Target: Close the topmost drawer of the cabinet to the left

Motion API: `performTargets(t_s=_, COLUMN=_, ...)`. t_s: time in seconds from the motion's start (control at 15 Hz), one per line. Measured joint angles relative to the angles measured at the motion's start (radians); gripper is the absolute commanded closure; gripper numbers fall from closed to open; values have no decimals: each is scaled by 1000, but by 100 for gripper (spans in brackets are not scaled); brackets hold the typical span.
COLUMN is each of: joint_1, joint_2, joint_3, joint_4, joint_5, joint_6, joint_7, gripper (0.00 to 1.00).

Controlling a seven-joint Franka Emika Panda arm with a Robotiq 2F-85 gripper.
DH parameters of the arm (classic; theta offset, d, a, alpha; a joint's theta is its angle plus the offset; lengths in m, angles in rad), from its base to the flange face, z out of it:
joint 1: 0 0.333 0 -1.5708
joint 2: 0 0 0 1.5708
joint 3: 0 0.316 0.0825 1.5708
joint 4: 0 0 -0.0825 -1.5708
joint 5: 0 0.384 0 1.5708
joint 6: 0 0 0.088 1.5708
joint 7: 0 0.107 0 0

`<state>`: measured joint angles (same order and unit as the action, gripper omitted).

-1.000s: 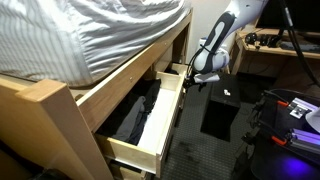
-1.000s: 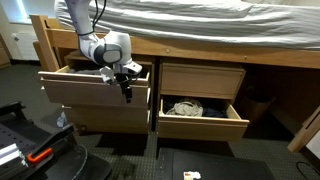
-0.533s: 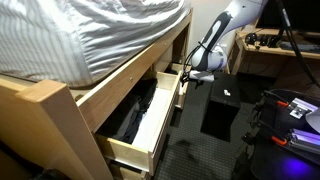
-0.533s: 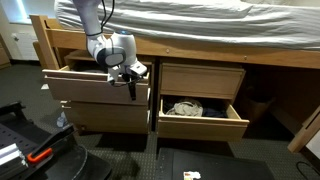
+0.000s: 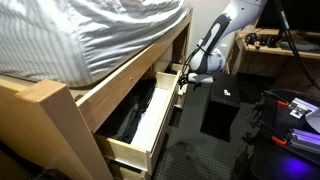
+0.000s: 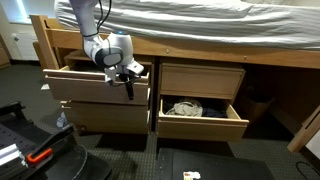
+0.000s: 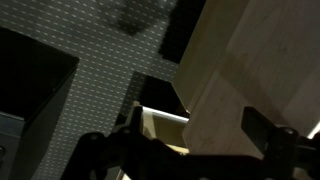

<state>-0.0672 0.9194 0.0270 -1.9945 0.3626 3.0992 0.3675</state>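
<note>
The cabinet is the pale pine bed frame (image 6: 200, 52), also seen lengthwise in an exterior view (image 5: 120, 85). Its topmost drawer (image 6: 95, 87) at the upper left is pulled out a little, with dark contents behind the front; it also shows nearest in an exterior view (image 5: 172, 73). My gripper (image 6: 128, 84) is against the right end of the drawer's front panel, as also seen in an exterior view (image 5: 188, 76). In the wrist view the gripper (image 7: 185, 140) has its fingers spread apart, with the pale drawer wood (image 7: 240, 70) between and ahead of them.
A lower drawer (image 6: 200, 122) to the right stands pulled far out with dark cloth inside; it shows at the far end in an exterior view (image 5: 140, 125). A small black box unit (image 5: 222, 110) stands on the dark carpet behind the arm. A brown desk (image 5: 285, 50) is at the back.
My gripper has moved toward the bed frame with the drawer front, and the topmost drawer has slid a little further in. The last half second shows almost no motion.
</note>
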Motion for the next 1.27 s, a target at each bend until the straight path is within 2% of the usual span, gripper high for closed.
performTargets(t_s=0.13, joint_1=125, joint_2=32, joint_3=-65, joint_4=23, joint_5=-51, joint_6=-3, joint_7=31, gripper=0)
performTargets(t_s=0.4, joint_1=448, joint_2=85, joint_3=-227, joint_4=102, joint_5=-153, joint_6=-17, joint_7=164, gripper=0)
performTargets(t_s=0.6, joint_1=690, joint_2=159, joint_3=-367, joint_4=222, joint_5=-156, joint_6=-40, joint_7=221, gripper=0)
performTargets(t_s=0.73, joint_1=794, joint_2=222, joint_3=-465, joint_4=302, joint_5=-154, joint_6=-34, joint_7=267, gripper=0)
performTargets(t_s=0.87, joint_1=823, joint_2=281, joint_3=-533, joint_4=367, joint_5=-142, joint_6=-26, joint_7=314, gripper=0)
performTargets(t_s=0.93, joint_1=821, joint_2=295, joint_3=-544, joint_4=382, joint_5=-142, joint_6=-26, joint_7=318, gripper=0)
performTargets(t_s=1.27, joint_1=826, joint_2=295, joint_3=-539, joint_4=381, joint_5=-142, joint_6=-26, joint_7=318, gripper=0)
